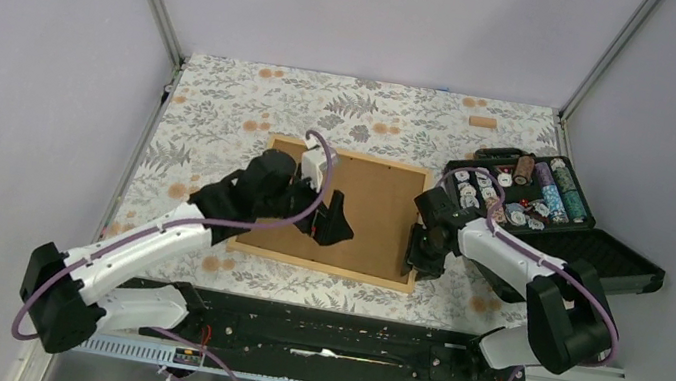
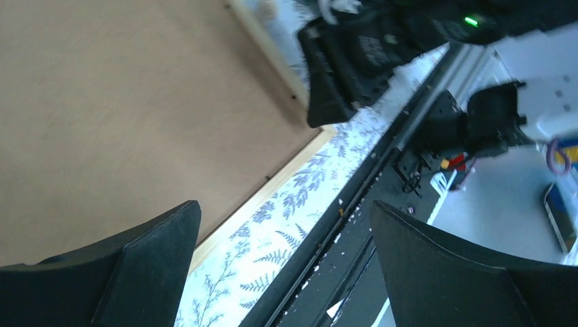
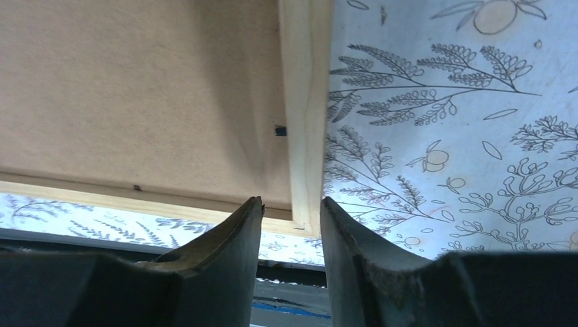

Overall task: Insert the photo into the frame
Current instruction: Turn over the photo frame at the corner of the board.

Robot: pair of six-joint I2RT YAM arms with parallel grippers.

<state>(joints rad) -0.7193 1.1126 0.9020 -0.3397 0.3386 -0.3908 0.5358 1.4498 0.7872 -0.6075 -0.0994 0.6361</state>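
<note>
The right end effector [image 3: 291, 202] straddles the frame [image 3: 303, 82] rail, seemingly stiff and light, grip unclear; the left end effector [image 2: 284, 204] gapes, released.

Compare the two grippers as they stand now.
The left gripper is wide open; the right gripper is much narrower. The left hangs over the brown backing board; the right straddles a side rail of the frame near a corner, grip unclear. Both have black fingers.
</note>
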